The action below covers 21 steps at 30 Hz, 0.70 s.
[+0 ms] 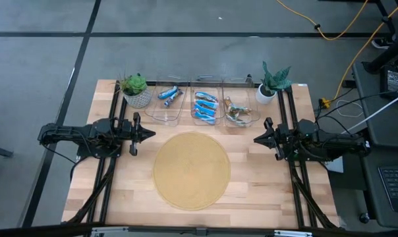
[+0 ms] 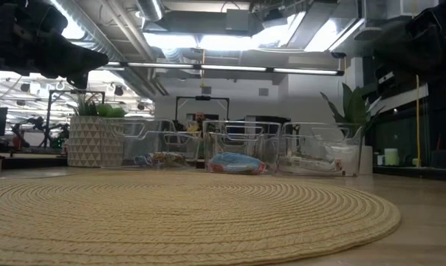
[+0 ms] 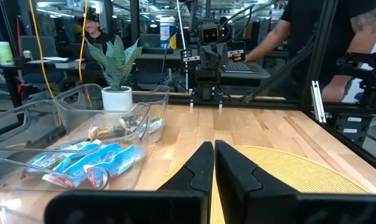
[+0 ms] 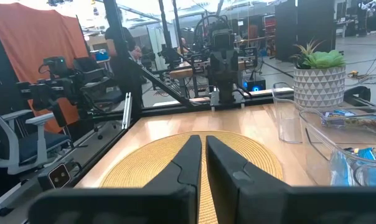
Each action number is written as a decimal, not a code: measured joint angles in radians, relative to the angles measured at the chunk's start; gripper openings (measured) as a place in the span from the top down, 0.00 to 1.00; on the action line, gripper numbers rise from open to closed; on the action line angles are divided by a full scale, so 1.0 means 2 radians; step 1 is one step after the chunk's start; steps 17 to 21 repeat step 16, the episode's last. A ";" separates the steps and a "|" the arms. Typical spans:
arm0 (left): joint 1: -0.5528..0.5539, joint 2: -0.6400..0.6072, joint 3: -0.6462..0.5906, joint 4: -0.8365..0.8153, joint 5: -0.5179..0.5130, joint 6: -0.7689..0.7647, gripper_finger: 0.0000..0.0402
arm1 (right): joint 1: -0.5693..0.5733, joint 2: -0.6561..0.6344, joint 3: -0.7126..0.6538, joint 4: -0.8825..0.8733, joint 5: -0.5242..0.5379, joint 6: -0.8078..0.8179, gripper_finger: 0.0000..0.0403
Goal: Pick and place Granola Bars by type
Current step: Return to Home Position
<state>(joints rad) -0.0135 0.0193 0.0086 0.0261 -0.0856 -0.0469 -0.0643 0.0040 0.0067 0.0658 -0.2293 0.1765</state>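
My left fingers [image 3: 197,171] and right fingers [image 4: 185,163] are closed on nothing, either side of the round mat [image 1: 191,170], the Granola Bars [image 1: 205,106] lie in the clear bins [image 1: 163,115] at the desk's back, so I reckon only a careless swing clipping a bin could spill them.

high: straight down on pale wooden table [image 1: 252,191]; low: level across its round woven straw mat [image 2: 171,214]; wrist views face each other over it.
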 joint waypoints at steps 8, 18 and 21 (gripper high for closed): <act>0.000 0.000 0.000 0.000 0.000 0.000 0.97 | 0.000 0.000 0.000 0.000 0.000 0.001 0.93; 0.000 0.000 0.000 0.000 0.000 0.000 0.98 | 0.000 0.000 0.000 0.000 0.000 0.000 0.93; 0.000 0.000 0.000 0.000 0.000 0.000 0.98 | 0.000 0.000 0.000 0.000 0.000 0.000 0.93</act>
